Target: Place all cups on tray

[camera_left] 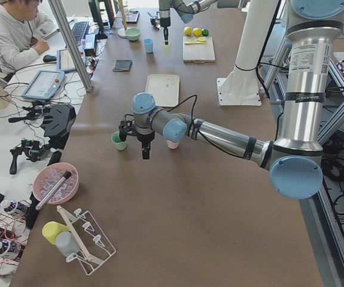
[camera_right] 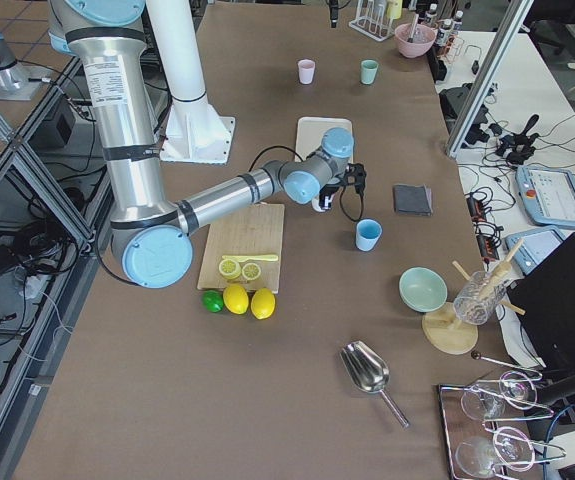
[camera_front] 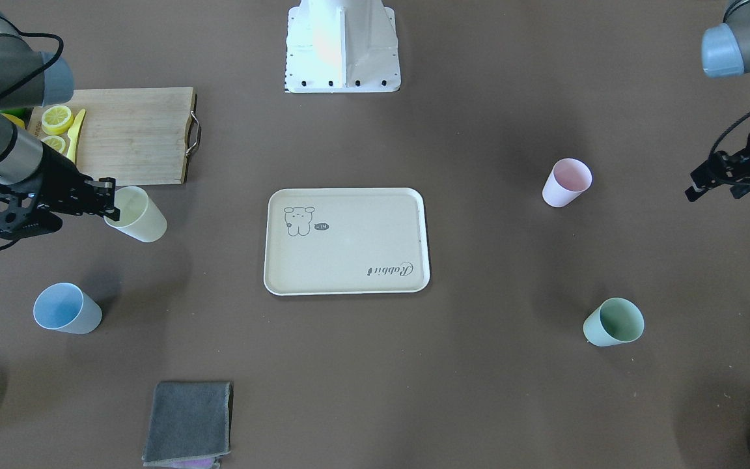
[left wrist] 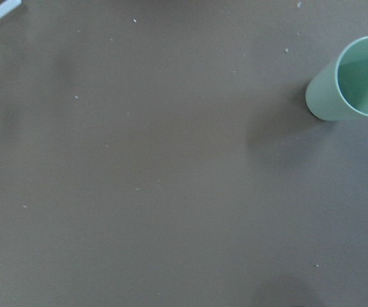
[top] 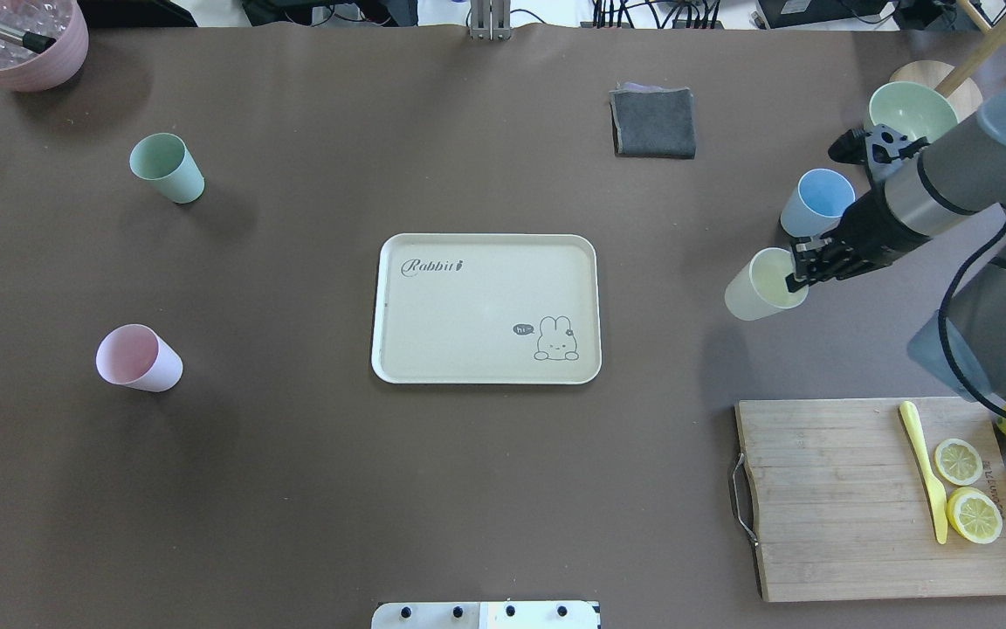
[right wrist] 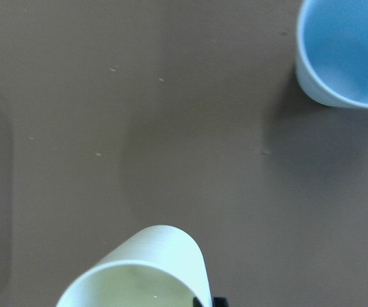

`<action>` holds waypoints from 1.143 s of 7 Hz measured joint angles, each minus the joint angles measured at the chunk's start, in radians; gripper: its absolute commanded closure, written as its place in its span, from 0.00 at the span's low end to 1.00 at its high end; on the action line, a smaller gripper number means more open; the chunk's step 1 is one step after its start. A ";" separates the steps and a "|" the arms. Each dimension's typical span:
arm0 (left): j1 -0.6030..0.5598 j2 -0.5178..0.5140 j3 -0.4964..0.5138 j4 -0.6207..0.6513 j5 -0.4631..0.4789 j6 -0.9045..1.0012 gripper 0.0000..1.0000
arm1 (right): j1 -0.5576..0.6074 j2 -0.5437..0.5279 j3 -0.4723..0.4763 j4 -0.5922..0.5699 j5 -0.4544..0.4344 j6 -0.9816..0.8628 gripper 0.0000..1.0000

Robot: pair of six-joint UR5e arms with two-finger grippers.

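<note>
The pink cup stands on the table on the robot's left, well apart from the tray, which holds nothing. So no cup is placed yet and all four are left.

Beyond the tray on the right, the right gripper has its fingers clamped on the rim of the yellow cup, which tilts toward the tray. This looks like the first pick. I cannot tell whether the cup is off the table.

The blue cup stands just behind it, untouched. The green cup is farthest, on the left. The left gripper hangs near it, point down, holding nothing. Its fingers are apart.

The overhead view crops the left gripper to a sliver; the front and left side views show it whole. The right wrist view shows a dark fingertip at the yellow rim. The left wrist view shows only the green cup, table and a pale bar at top left.
</note>
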 measured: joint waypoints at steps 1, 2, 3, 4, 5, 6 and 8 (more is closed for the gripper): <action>0.057 0.023 -0.007 -0.079 0.002 -0.059 0.09 | -0.044 0.068 -0.001 -0.007 -0.025 0.079 1.00; 0.119 0.053 -0.009 -0.173 0.024 -0.117 0.09 | -0.102 0.128 -0.006 -0.011 -0.076 0.141 1.00; 0.188 0.074 -0.010 -0.243 0.070 -0.172 0.09 | -0.159 0.180 -0.016 -0.026 -0.135 0.179 1.00; 0.252 0.080 -0.012 -0.277 0.111 -0.218 0.17 | -0.208 0.231 -0.024 -0.068 -0.188 0.199 1.00; 0.301 0.080 -0.015 -0.290 0.143 -0.245 0.36 | -0.246 0.266 -0.029 -0.107 -0.228 0.212 1.00; 0.333 0.080 -0.015 -0.294 0.161 -0.256 0.86 | -0.272 0.280 -0.037 -0.124 -0.256 0.220 1.00; 0.366 0.080 -0.016 -0.296 0.181 -0.270 1.00 | -0.290 0.289 -0.067 -0.132 -0.276 0.224 1.00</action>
